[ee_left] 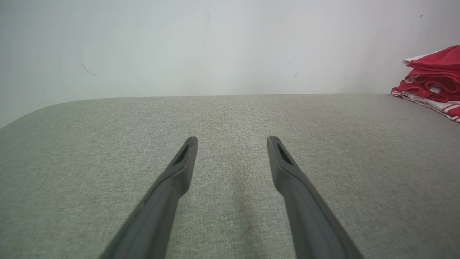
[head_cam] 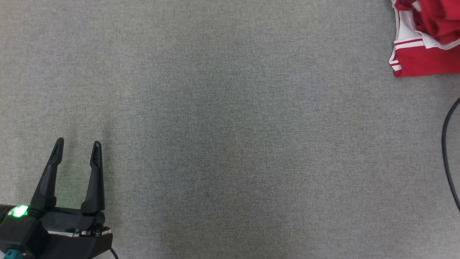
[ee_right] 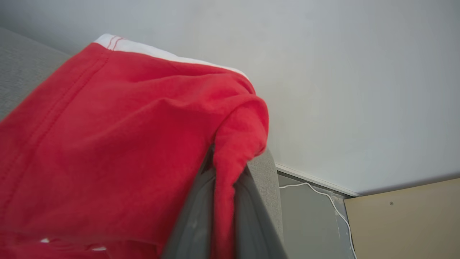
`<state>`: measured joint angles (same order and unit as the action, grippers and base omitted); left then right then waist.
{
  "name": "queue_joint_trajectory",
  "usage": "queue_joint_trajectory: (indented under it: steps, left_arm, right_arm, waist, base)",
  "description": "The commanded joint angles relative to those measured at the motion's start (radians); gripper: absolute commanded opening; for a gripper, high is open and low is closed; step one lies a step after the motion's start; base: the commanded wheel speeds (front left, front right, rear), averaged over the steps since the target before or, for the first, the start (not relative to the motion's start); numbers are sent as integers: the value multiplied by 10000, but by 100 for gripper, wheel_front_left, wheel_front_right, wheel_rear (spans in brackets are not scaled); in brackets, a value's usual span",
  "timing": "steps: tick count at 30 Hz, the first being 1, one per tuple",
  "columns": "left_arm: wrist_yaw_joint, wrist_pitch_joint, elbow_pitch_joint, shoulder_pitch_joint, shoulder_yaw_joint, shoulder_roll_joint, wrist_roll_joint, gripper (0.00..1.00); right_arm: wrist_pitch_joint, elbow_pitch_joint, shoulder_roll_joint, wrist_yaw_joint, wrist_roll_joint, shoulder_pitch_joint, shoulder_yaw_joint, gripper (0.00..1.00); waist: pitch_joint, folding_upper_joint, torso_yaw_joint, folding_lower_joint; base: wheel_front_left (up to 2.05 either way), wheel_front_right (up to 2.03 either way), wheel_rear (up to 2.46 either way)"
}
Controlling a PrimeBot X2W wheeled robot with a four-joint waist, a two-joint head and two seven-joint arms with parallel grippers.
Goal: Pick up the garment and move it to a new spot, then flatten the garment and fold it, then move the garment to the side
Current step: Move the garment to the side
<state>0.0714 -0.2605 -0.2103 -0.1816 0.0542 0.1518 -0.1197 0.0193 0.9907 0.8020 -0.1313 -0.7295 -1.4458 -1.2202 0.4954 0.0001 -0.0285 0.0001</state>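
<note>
The right gripper [ee_right: 230, 162] is pinched narrow on a fold of the red garment [ee_right: 107, 144]; in the right wrist view the fabric is squeezed between the two dark fingers and bunches over their tips. From there it spreads toward 9 o'clock, with a stitched seam and a white band with thin red lines at its 11 o'clock edge.

The left gripper [head_cam: 78, 142] stands wide with nothing between its fingers. It sits at 8 o'clock in the head view, over the bare grey cloth tabletop [head_cam: 230, 129], a green light glowing on its body.

In the head view the garment lies crumpled at the 1 o'clock corner, well apart from the left gripper; its red panels are edged with white bands and stripes. No lettering on it can be read.

A dark cable [head_cam: 446, 144] curves along the 3 o'clock edge of the head view. In the right wrist view, past the table's edge, a white cable [ee_right: 323, 192] runs at 4 o'clock along the foot of the pale wall [ee_right: 359, 90], beside a beige panel [ee_right: 406, 223].
</note>
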Motion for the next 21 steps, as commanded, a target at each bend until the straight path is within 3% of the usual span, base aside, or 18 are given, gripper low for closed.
queue_joint_trajectory:
  steps: [1, 9, 10, 11, 21]
  left_arm:
    - [-28, -13, -68, 170, 40, 68, 47, 100]
    - [-124, 85, -346, 186, 21, 122, 31, 100]
    - [-146, 86, -342, 166, 11, 140, 19, 100]
    - [-162, 87, -334, 157, 4, 143, 13, 100]
    - [-270, 37, -93, 193, -101, 34, -83, 100]
  right_arm:
    - [-27, 19, 186, 12, 117, -137, -95, 0]
    - [-196, 86, 275, 12, -42, -271, -301, 0]
    - [-184, 137, 253, 12, 32, -258, -340, 46]
    - [-146, 152, 233, 12, 68, -273, -358, 100]
    - [206, 408, 199, 12, 259, -431, -419, 100]
  waist:
    - [23, -1, 15, -1]
    - [157, -1, -19, -1]
    - [161, -1, -22, -1]
    - [154, -1, -22, -1]
    - [-169, -1, -39, -1]
  base:
    - [0, 0, 0]
    - [0, 0, 0]
    - [0, 0, 0]
    - [0, 0, 0]
    - [0, 0, 0]
